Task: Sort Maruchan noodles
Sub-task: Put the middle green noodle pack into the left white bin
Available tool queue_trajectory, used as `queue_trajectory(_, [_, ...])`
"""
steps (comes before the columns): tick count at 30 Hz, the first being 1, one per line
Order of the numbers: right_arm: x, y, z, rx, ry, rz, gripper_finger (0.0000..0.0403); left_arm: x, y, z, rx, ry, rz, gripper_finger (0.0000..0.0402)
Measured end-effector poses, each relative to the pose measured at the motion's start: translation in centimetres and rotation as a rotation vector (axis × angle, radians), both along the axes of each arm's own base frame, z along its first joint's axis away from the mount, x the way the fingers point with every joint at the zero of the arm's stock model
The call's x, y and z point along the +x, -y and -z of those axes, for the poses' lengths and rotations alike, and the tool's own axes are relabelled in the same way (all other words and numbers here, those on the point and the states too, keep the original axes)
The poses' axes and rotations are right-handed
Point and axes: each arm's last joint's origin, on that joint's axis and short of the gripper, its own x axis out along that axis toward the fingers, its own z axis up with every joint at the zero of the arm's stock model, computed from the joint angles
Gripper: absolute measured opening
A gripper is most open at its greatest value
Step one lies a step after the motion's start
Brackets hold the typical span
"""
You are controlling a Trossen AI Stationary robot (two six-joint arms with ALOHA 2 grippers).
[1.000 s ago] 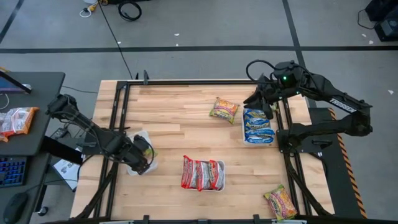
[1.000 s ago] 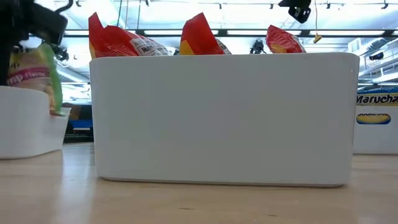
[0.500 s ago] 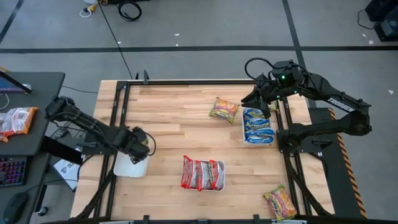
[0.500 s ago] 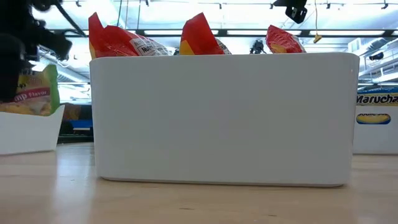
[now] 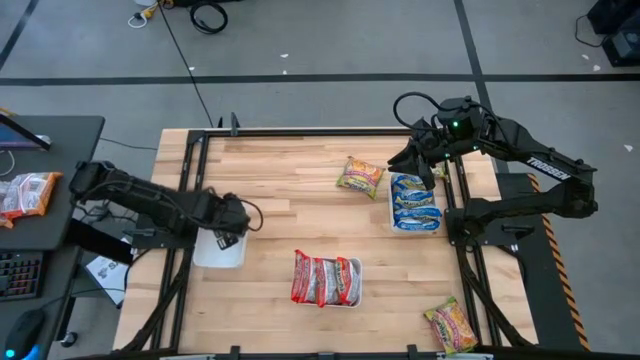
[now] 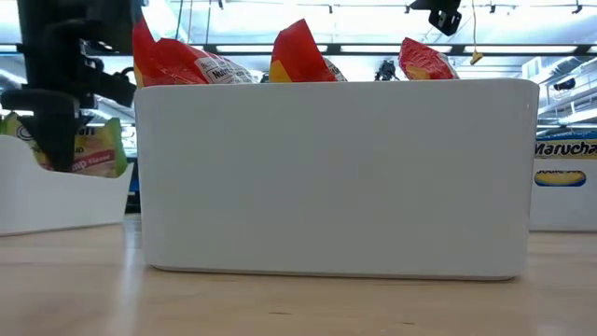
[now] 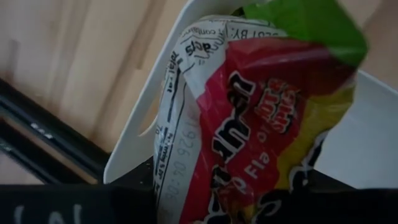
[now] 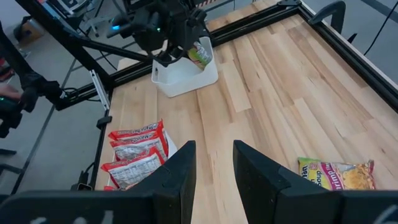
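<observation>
My left gripper (image 5: 232,215) holds a yellow-orange-green noodle packet (image 7: 249,124) above a small white tray (image 5: 215,255) at the table's left. In the low view the packet (image 6: 89,154) hangs tilted at the tray's rim (image 6: 56,201). My right gripper (image 8: 214,174) is open and holds nothing; it hovers over the far end of the tray of blue-and-yellow packets (image 5: 415,202). A middle tray (image 5: 325,278) holds red-and-silver packets standing on edge. Two more yellow packets lie flat: one (image 5: 360,175) on the table, one (image 5: 450,325) at the near right corner. My left gripper holds the packet by one end (image 7: 186,186), coming from above with its fingers pointing down. The picture's bottom edge in the wrist view hides the exact contact. The packet hangs tilted below the fingers, its lower end over the tray; whether it touches the tray's floor does not show.
Black frame rails (image 5: 190,180) run along the table's left, right and far edges. Bare wood lies between the left tray and the loose yellow packet. A side table (image 5: 40,190) with another packet stands left of the table.
My left gripper has carried the packet toward the table's far edge and a little to the right, keeping its hold. The packet has sunk and tipped from upright to slanted. The small white tray has slid a little toward the table's far edge.
</observation>
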Motion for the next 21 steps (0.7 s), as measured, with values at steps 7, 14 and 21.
queue_trajectory(7, [0.0, -0.2, 0.1, -0.001, -0.012, -0.014, 0.0111, 0.1, -1.5, 0.0, 0.032, -0.020, -0.026, 0.0193])
queue_trajectory(14, [0.2, -0.9, 0.2, -0.010, -0.017, -0.061, 0.0111, 0.1, -2.9, 0.0, 0.045, -0.023, -0.111, 0.0225])
queue_trajectory(21, [0.3, -1.4, 0.2, 0.013, -0.020, -0.079, 0.0111, -0.9, -3.7, -0.2, 0.084, -0.122, -0.151, 0.0250])
